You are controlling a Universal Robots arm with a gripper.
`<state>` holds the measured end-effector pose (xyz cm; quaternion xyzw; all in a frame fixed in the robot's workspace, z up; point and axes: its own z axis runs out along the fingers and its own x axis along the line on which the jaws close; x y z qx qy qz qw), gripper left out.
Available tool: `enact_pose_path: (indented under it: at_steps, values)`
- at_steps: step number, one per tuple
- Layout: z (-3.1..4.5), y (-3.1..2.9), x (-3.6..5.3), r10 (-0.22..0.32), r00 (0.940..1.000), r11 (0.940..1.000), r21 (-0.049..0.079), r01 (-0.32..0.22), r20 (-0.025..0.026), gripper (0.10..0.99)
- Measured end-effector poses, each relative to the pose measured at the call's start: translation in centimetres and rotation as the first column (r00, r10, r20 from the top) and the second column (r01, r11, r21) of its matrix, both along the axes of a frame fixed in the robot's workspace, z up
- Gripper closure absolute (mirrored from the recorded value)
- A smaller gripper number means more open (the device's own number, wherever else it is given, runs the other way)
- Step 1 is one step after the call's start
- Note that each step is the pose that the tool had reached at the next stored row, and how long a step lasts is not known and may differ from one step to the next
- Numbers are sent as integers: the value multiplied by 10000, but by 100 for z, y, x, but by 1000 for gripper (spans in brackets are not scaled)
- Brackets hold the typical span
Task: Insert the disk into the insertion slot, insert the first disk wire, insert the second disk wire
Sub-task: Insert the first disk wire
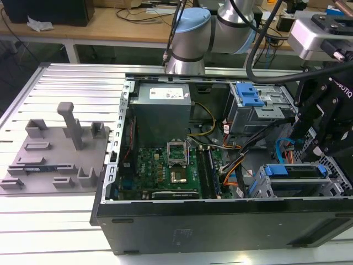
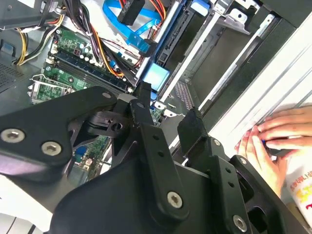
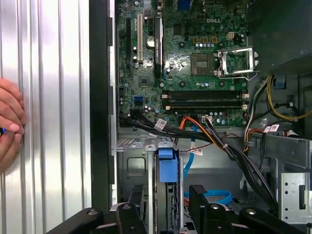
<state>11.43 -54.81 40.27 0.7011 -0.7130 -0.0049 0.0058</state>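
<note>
In the exterior view, the disk [image 1: 293, 171], edged by its bright-blue caddy, lies in the insertion slot [image 1: 331, 185] of the grey perforated cage at the case's front right corner. My black gripper [image 1: 312, 148] hangs just above it. It is open, with nothing between the fingers. In the first wrist view the caddy's blue end [image 3: 166, 165] shows between and beyond the fingertips [image 3: 199, 197]. In the second wrist view the gripper [image 2: 168, 105] stands over that same blue end [image 2: 156, 76]. A blue flat wire [image 1: 284, 152] curls loose next to the cage. Orange and black wires [image 3: 195, 126] run past it.
The open computer case holds a green motherboard [image 1: 165, 163], a grey power supply [image 1: 162, 107] and a taller drive box with a blue tab [image 1: 248, 95]. A person's hand [image 2: 273, 139] rests on the ribbed table outside the case wall. A grey fixture plate [image 1: 52, 149] sits at the exterior view's left.
</note>
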Motion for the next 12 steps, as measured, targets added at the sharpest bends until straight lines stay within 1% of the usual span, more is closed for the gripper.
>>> enact_pose_path:
  at_steps: [4, 5, 6, 8, 9, 10, 11, 12]
  values:
    - [-1, 2, 0, 0, 10000, 10000, -6, 0, 0, 588]
    - [-1, 17, 0, 0, 10000, 10000, -45, 0, 0, 588]
    - [-1, 68, 0, 0, 10000, 9999, -166, 0, 0, 588]
    - [0, 130, 0, -1, 10000, 9996, -289, 1, -1, 588]
    - [0, 210, 0, -1, 10000, 9988, -494, 1, 0, 588]
    - [-1, 301, 0, 0, 10000, 9963, -864, 0, 0, 588]
    - [0, 368, 0, -1, 10000, 9923, -1240, 1, 0, 588]
    - [-1, 420, 0, 0, 10000, 9875, -1574, 0, 0, 588]
